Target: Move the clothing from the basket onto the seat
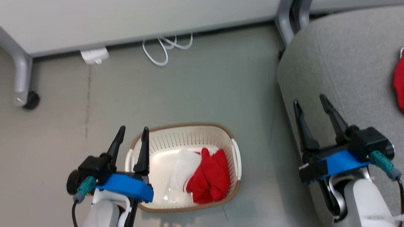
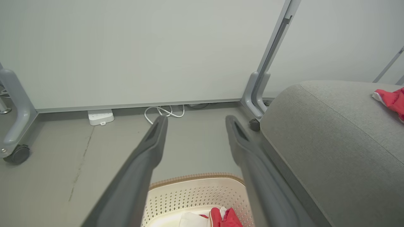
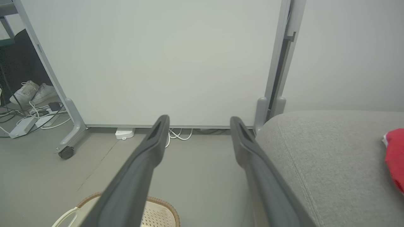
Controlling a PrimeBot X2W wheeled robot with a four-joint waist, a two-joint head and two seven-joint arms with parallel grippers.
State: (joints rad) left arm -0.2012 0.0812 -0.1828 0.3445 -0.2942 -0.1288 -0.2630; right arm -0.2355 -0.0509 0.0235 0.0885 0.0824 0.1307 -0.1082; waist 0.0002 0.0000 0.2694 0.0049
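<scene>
Red clothing (image 1: pixel 210 176) lies bunched with some white cloth in the right half of the basket (image 1: pixel 189 125), which stands on the grey floor (image 1: pixel 205 78) near the seat (image 1: pixel 341 63). Another red piece (image 1: pixel 399 82) lies on the seat's far right. The left gripper (image 1: pixel 134 128) hangs over the basket's left rim, fingers spread and empty. The right gripper (image 1: pixel 309 99) hovers over the seat's edge, likewise spread and empty. Beyond them stand a white panel (image 1: pixel 126 22) on wheeled legs (image 1: pixel 23 78), a looped cable (image 1: pixel 164 47) and a power strip (image 1: pixel 94 56).
</scene>
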